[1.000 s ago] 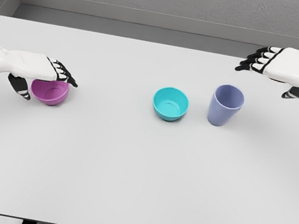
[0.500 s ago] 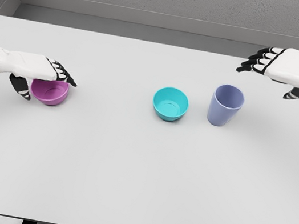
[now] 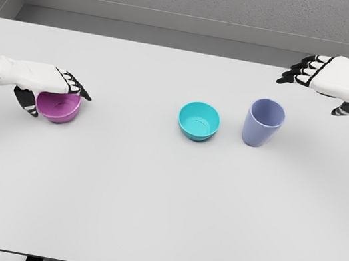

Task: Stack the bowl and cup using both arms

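Reaching over the purple bowl (image 3: 58,106) at table (image 3: 147,207) left, the left hand (image 3: 41,80) straddles its rim, closure unconfirmed; a shallow pinch risks tipping it. Right hand (image 3: 332,77), fingers spread and holding nothing, hovers beyond the lavender cup (image 3: 262,122).

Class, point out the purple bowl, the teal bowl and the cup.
purple bowl (image 3: 59,107), head view, inner wall.
teal bowl (image 3: 198,120), head view, inside bottom.
cup (image 3: 260,127), head view, outer side wall.

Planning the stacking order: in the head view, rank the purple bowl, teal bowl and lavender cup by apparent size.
1. Lavender cup, tallest.
2 and 3. Teal bowl and purple bowl look alike; the left robot hand partly covers the purple one, so no ranking.
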Motion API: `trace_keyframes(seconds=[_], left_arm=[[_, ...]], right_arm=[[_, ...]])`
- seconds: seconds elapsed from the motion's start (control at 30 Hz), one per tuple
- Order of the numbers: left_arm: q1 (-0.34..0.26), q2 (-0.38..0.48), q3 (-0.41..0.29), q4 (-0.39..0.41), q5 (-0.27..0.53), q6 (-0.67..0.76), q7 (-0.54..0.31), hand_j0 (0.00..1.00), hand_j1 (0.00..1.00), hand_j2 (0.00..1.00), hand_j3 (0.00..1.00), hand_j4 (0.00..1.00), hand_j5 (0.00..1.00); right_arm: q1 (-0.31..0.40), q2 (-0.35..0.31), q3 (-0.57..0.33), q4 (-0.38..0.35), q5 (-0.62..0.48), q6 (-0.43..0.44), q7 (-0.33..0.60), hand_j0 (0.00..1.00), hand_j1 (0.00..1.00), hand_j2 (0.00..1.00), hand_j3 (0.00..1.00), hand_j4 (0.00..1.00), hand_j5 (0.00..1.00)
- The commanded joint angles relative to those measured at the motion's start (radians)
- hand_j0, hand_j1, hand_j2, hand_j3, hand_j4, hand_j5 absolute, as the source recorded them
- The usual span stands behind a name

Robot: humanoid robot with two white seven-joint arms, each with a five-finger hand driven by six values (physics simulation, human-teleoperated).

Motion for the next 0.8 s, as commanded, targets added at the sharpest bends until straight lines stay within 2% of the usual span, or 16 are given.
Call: trace_keyframes(seconds=[0.0, 0.6, 0.77], left_arm=[[0.000, -0.007, 0.001, 0.009, 0.005, 0.002, 0.000, 1.00, 1.00, 1.00, 1.00, 1.00, 1.00], [0.000, -0.013, 0.001, 0.028, -0.014, 0.002, 0.000, 1.00, 1.00, 1.00, 1.00, 1.00, 1.00], [0.000, -0.013, 0.002, 0.028, -0.012, 0.002, 0.000, 0.89, 0.89, 0.89, 0.89, 0.89, 0.89]], right_arm=[[0.000, -0.001, 0.001, 0.000, -0.003, 0.003, 0.000, 1.00, 1.00, 1.00, 1.00, 1.00, 1.00], [0.002, -0.012, -0.001, 0.002, -0.003, 0.003, 0.000, 1.00, 1.00, 1.00, 1.00, 1.00, 1.00], [0.000, -0.007, -0.001, 0.002, -0.003, 0.003, 0.000, 1.00, 1.00, 1.00, 1.00, 1.00, 1.00]])
